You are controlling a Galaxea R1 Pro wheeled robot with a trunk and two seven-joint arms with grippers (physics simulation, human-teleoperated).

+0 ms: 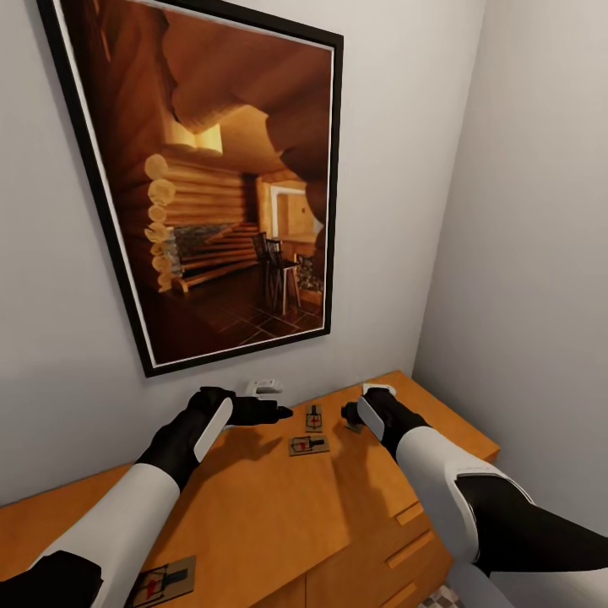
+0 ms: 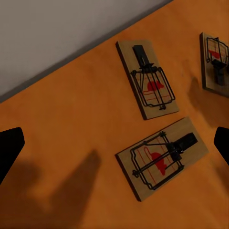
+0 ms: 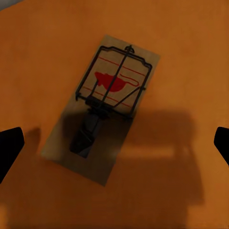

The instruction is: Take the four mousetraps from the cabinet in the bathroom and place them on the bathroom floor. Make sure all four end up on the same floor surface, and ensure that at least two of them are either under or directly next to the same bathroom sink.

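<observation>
Head view: both end effectors hover over the cabinet tabletop below a framed picture. Left end effector and right end effector flank two mousetraps; another lies at 7 o'clock.

Left wrist view: fingertips spread wide, empty, three traps beneath.

Right wrist view: fingertips wide apart, empty, one trap centred below.

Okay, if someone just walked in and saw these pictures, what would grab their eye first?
The big black-framed log-cabin picture on the wall above the cabinet. Below it, both black grippers, left and right, hover with jaws open over the orange top, where red-marked mousetraps lie flat.
</observation>
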